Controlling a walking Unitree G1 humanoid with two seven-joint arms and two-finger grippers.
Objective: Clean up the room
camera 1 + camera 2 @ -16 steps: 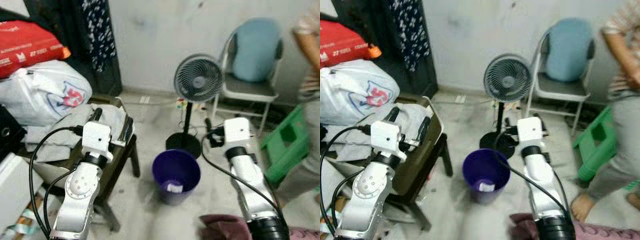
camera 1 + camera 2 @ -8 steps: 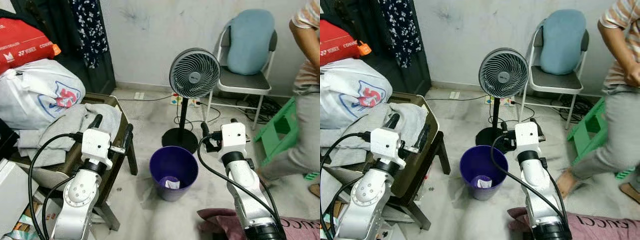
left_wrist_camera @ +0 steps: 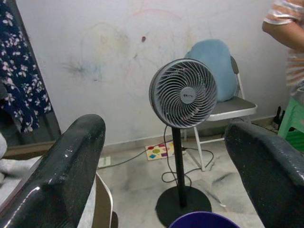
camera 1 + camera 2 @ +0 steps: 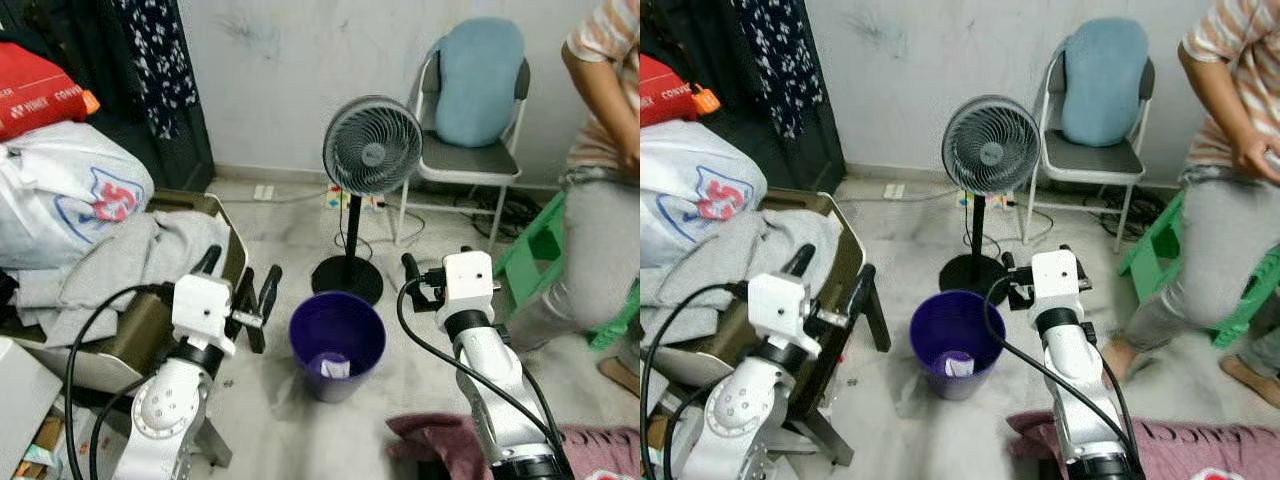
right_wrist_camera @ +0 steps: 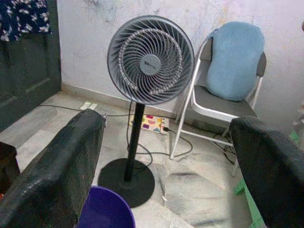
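Observation:
A purple bin stands on the floor between my two arms, with a white scrap of paper at its bottom. My left gripper hangs open and empty just left of the bin, beside the edge of a brown chair. My right gripper is open and empty too, to the right of the bin and slightly above its rim. Through the left wrist view's black fingers I see the bin's rim and the fan. The right wrist view's fingers frame the same fan and bin.
A pedestal fan stands right behind the bin, with cables on the floor. A folding chair with a blue cushion is at the wall. A person stands at right by a green stool. Grey clothes and bags are piled left. Maroon cloth lies near my feet.
The view has shifted and sharpened from a blur. The person has stepped further in from the right. Both grippers stay open and empty, in nearly the same pose.

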